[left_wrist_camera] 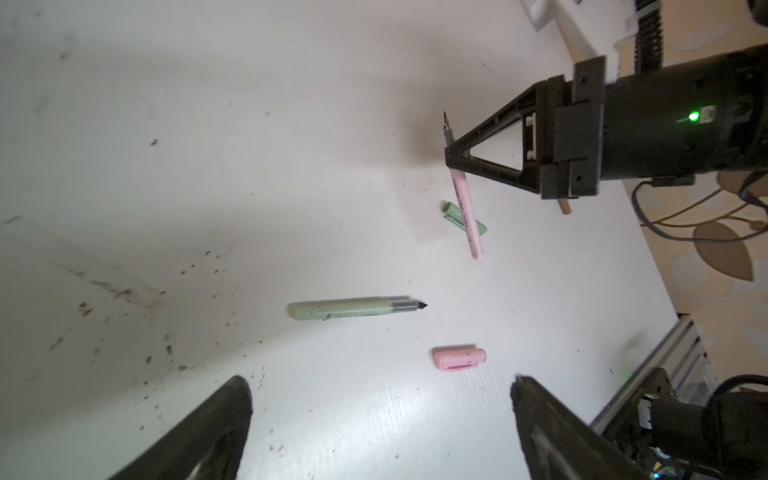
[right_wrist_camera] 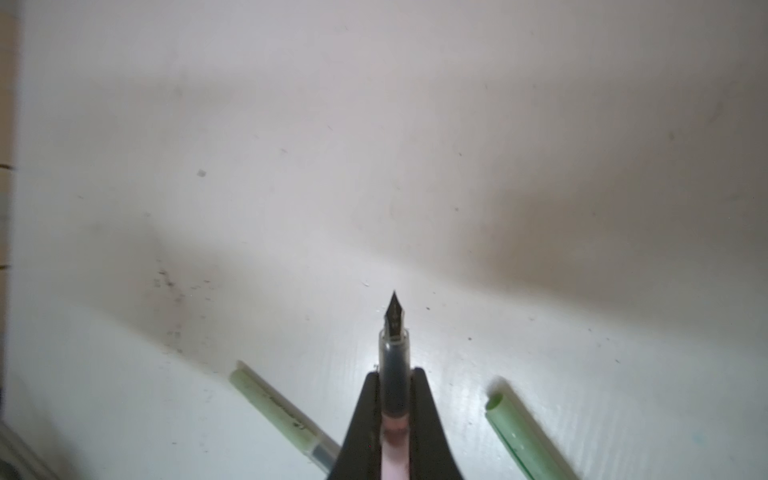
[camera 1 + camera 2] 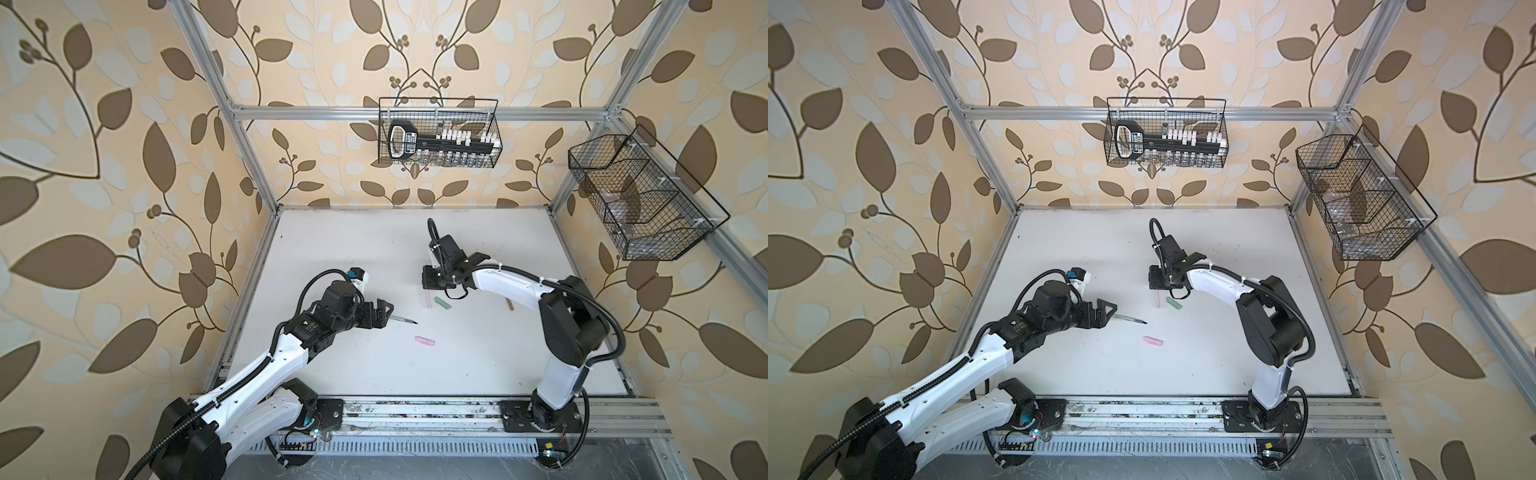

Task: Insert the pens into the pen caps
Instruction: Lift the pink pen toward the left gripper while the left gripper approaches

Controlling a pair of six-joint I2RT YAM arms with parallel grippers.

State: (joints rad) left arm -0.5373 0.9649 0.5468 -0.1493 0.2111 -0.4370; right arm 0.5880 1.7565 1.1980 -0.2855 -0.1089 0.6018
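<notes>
Stretching in low from the left, the left gripper [image 1: 381, 384] hangs spread wide at the green pen's [image 1: 345, 309] tail on the table [image 3: 374, 249], while the right gripper [image 2: 395, 380], wrist bent downward, pinches the pink pen [image 2: 394, 357] behind its dark tip, pink cap [image 1: 459, 358] lying apart.

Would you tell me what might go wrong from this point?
The right claw pinches the pink pen close by its nib, so the long barrel may swing or slip, and little tip is left for a cap. The pen's tail end is close to the green cap and may knock it. The pink cap lies loose before the open left claw.
</notes>
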